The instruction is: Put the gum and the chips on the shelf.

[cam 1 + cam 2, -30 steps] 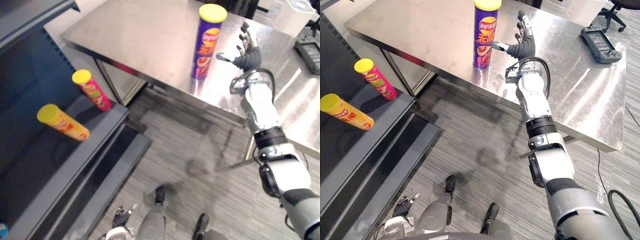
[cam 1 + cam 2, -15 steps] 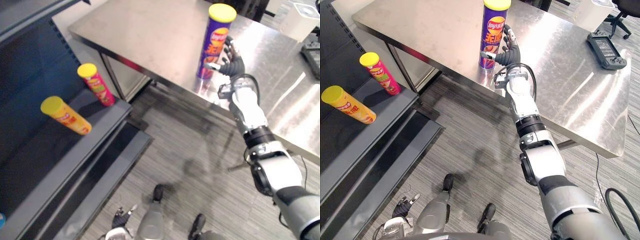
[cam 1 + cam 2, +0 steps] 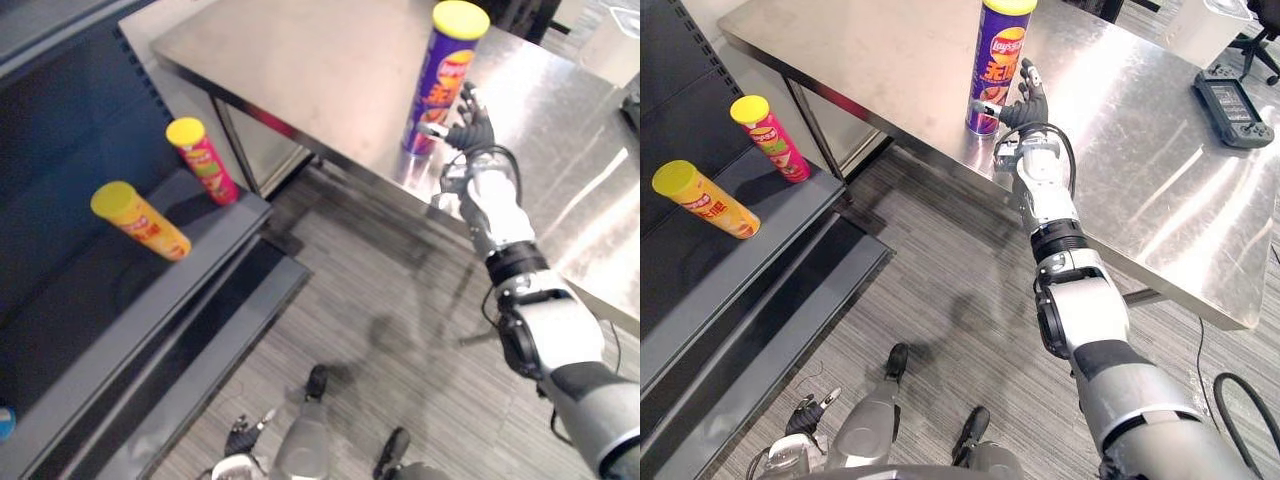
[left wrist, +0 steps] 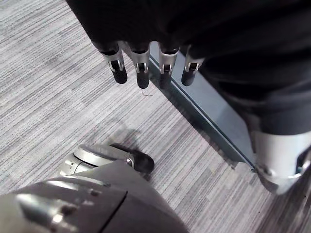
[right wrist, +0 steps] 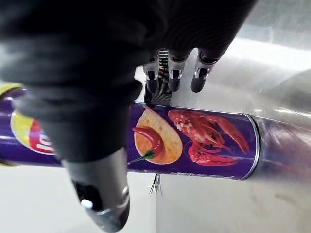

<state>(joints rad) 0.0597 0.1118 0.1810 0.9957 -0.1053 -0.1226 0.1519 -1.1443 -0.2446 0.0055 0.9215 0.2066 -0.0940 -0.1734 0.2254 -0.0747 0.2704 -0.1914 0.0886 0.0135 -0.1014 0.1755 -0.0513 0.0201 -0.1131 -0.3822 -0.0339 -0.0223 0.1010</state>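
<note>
**Item: purple chips can (image 3: 998,70).** Standing upright on the steel tabletop (image 3: 890,50), near its front edge.

**Right hand (image 3: 1020,108).** Bracketing the can's lower part. In the right wrist view the thumb (image 5: 99,189) is lying on one side and the fingers (image 5: 172,73) are reaching straight past the other. The hand is spread and not clamping anything.

**Left hand (image 4: 140,65).** Hanging over the floor with fingers relaxed, carrying nothing.

**Shelf (image 3: 700,270).** Already bearing a pink canister (image 3: 770,138) and a yellow canister (image 3: 705,198).

**Hazards, as judged:**
- The can is tall and narrow, so one side touching before the other is likely to be tipping it over, or off the edge just beside it.
- A low grip on the glossy wall is risking a slip or a swing during the lift.
- The canisters already on the shelf are narrowing the room for setting it down.
</note>
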